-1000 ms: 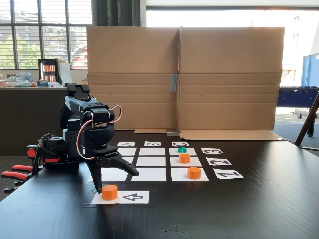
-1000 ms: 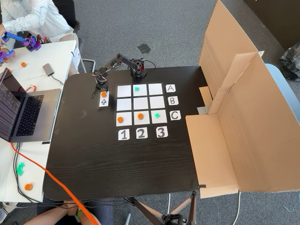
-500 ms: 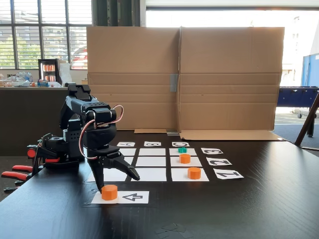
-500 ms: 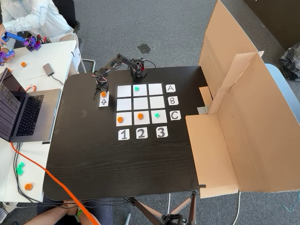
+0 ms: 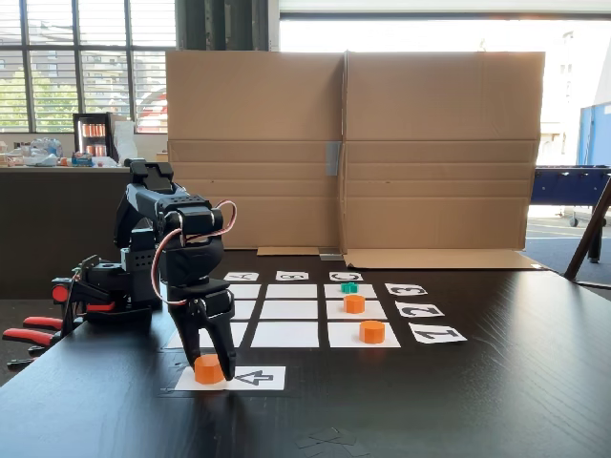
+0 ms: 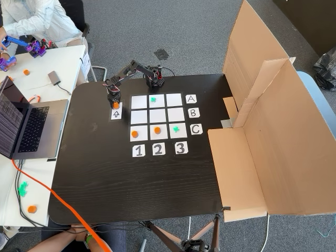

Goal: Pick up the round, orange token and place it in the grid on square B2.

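The round, orange token [image 5: 207,369] lies on the white arrow card [image 5: 256,378] at the table's front left. My gripper [image 5: 211,366] points down over it, both fingers pressed against the token's sides, shut on it. From above, most of that token [image 6: 116,106] still shows at the gripper's tip. The grid [image 5: 288,334] spreads to the right, and square B2 [image 5: 291,309] [image 6: 157,116] is bare. Two more orange tokens [image 5: 354,303] [image 5: 372,331] stand in the grid's right column in the low fixed view. A teal token [image 5: 349,287] sits behind them.
A tall folded cardboard wall [image 5: 353,153] closes the far side of the black table [image 5: 458,401]. Letter and number cards [image 6: 158,149] edge the grid. A laptop [image 6: 26,126] and a seated person [image 6: 37,21] are at a side table. An orange cable [image 6: 58,202] crosses the table's corner.
The gripper's fingers, spread wide over the token a second ago, have come down and closed against it. The token stays on the arrow card.
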Robot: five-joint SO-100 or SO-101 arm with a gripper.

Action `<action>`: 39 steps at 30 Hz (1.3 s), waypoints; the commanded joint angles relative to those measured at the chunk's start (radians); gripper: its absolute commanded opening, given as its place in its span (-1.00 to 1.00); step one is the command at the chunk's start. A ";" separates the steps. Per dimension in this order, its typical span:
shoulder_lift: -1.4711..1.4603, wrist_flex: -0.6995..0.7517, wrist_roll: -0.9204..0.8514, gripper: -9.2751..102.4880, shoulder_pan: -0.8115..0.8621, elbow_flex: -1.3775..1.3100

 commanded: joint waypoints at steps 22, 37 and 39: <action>0.275 -0.006 -0.043 -0.85 0.077 0.005; 0.626 0.002 -0.057 -0.85 0.132 0.002; 0.646 -0.002 -0.057 -0.85 0.132 0.011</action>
